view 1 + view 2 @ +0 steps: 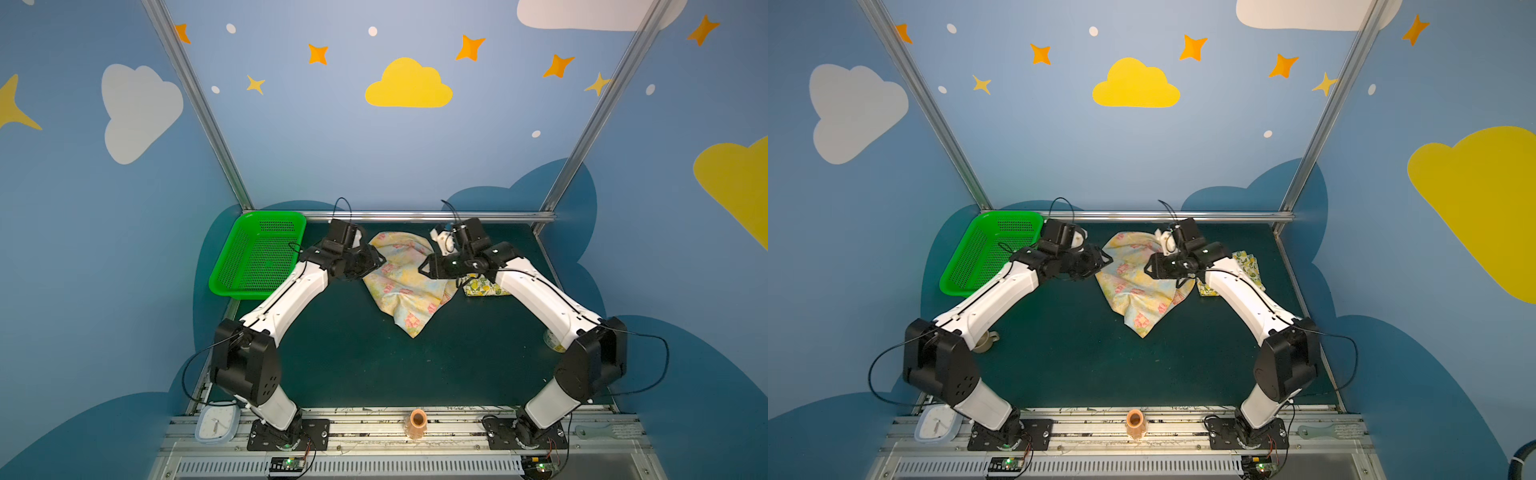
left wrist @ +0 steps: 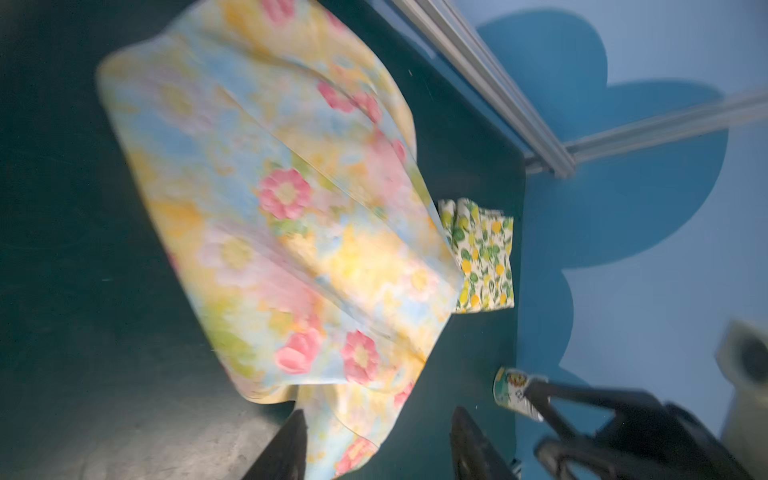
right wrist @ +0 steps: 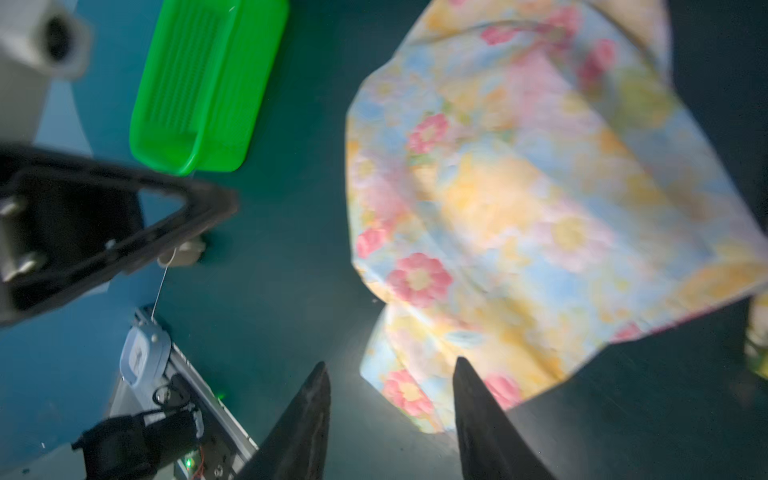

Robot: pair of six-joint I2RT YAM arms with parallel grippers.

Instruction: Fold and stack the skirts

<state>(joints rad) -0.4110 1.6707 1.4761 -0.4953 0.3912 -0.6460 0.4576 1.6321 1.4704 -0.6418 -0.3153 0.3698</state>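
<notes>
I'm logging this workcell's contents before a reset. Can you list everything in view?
pale yellow cloth skirt with pink flowers: one, yellow-pink-blue, rumpled at back centre of the table
cream cloth skirt with yellow lemons: one, cream-yellow-green, folded, just right of the floral skirt
green perforated plastic basket: one, green, back left corner
small patterned cup: one, white-green, right table edge beside the right arm
beige handled cup: one, beige, under the left arm
pale blue square clock: one, blue, front rail, left
orange roll: one, orange, front rail, centre
dark green table: one, green, under everything
left end effector: one, black, open, at the floral skirt's left edge
right end effector: one, black, open, over its right edge
</notes>
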